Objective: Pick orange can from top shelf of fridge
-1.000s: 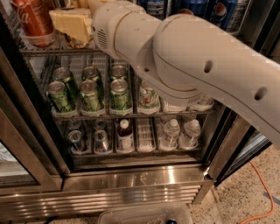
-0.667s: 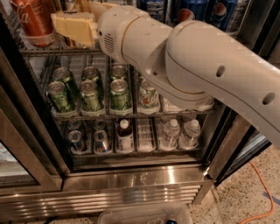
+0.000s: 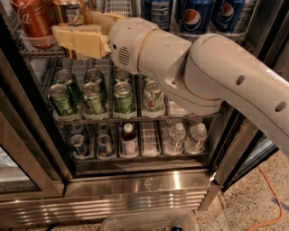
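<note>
Cream two-finger gripper sits slightly lower than 0.7 s ago, and the white plastic arm behind it has shifted right. Gripper is at the left end of the top shelf, a metal wire rack with white lane trays, inside the stainless-steel glass-door fridge. Jaws are spread, one finger on the near side of the tall golden-orange metallic can and the other on its far side. The can stands upright between them, silver lid showing above the near finger. Cannot tell whether the pads touch it. Red-orange can with white script stands just left of it. Blue Pepsi cans line the same shelf to the right. Green cans fill the rack below. Clear bottles sit on the lowest rack. Orange cable lies on the speckled floor at right.
</note>
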You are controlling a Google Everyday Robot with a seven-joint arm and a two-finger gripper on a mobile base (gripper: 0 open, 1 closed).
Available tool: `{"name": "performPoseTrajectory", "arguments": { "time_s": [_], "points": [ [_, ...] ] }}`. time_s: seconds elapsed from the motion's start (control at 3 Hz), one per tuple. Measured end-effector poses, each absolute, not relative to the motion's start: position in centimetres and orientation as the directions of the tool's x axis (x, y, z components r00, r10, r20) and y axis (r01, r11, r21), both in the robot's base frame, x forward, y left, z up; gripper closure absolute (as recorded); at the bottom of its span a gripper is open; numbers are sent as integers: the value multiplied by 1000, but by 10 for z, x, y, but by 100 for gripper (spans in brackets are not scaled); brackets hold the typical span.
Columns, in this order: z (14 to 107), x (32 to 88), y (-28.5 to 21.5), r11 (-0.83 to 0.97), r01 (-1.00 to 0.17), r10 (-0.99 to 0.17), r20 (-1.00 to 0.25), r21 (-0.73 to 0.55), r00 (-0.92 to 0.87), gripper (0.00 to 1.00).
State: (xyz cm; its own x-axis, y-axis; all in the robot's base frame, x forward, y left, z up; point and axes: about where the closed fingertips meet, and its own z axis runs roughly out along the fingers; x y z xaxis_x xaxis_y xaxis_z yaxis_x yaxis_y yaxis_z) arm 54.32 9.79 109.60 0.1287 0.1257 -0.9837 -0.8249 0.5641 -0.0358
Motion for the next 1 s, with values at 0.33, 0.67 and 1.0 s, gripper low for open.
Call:
{"name": "performPoseTrajectory", "arguments": {
  "time_s": [0.33,0.67,1.0],
  "points": [
    [1091,537,98,516,-856,135,-983,-37,124,100],
    [1089,534,98,485,-874,140,-982,-42,126,100],
    [1086,532,99,460,-887,144,-982,-43,122,100]
  ]
}}
